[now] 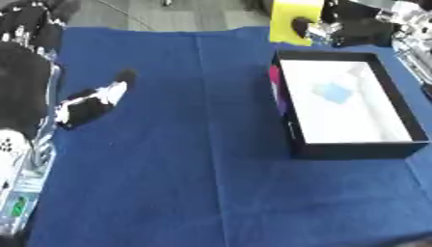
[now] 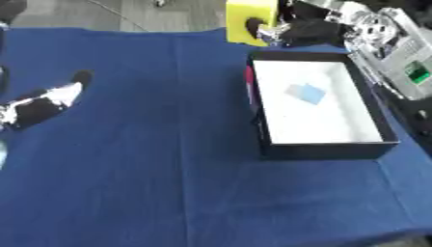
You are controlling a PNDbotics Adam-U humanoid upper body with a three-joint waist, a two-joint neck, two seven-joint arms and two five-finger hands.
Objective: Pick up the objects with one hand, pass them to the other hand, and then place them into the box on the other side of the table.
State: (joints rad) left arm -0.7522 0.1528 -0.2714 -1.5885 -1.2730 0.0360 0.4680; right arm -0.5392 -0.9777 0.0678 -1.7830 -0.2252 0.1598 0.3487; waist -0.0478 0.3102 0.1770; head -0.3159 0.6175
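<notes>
A yellow block [image 1: 293, 19] hangs above the table's far edge, just beyond the far left corner of the black box [image 1: 354, 149]. My right hand [image 2: 305, 30] comes in from the upper right and is shut on the block, with a dark finger curled across its front face. The box has a white inside, and a small light blue piece [image 1: 331, 91] lies in it. My left hand [image 1: 91, 102] hovers low over the blue cloth at the left, fingers stretched out and holding nothing.
A blue cloth [image 1: 185, 169] covers the table, with grey floor beyond its far edge. My right forearm [image 2: 397, 53] runs along the box's right side. My left arm [image 1: 21, 144] fills the left edge. The box's left wall carries a pink mark [image 1: 275, 79].
</notes>
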